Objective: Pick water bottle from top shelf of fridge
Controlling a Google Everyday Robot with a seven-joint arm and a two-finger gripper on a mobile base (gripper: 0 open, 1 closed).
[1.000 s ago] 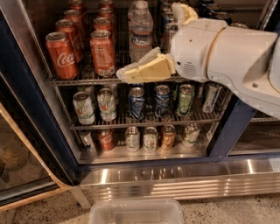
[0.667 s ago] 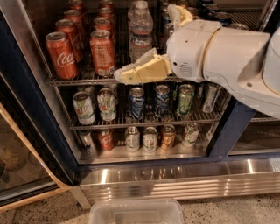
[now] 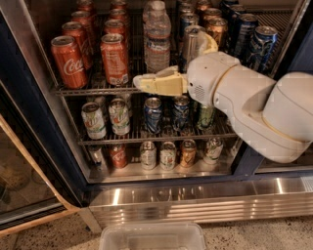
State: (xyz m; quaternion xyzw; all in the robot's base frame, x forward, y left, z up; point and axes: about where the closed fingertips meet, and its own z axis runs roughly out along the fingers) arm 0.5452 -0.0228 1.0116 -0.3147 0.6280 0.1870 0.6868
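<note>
Camera view: fridge [image 3: 30, 124] with 3 levels of cans. The top shelf [image 3: 93, 91] holds red cola cans [image 3: 68, 61] and the water bottle [image 3: 157, 39], upper centre. The gripper [image 3: 173, 62], fingers spread and empty, sits just lower right of the bottle.

Gripper [image 3: 166, 83] at top shelf [image 3: 93, 90] rail hides water bottle [image 3: 157, 39] base.

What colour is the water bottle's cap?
White cap, in the camera view; the gripper is just below the water bottle.

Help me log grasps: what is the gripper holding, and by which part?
Nothing, as far as shows: the gripper hangs in front of the top shelf rail, below the water bottle, which stands upright on that shelf.
</note>
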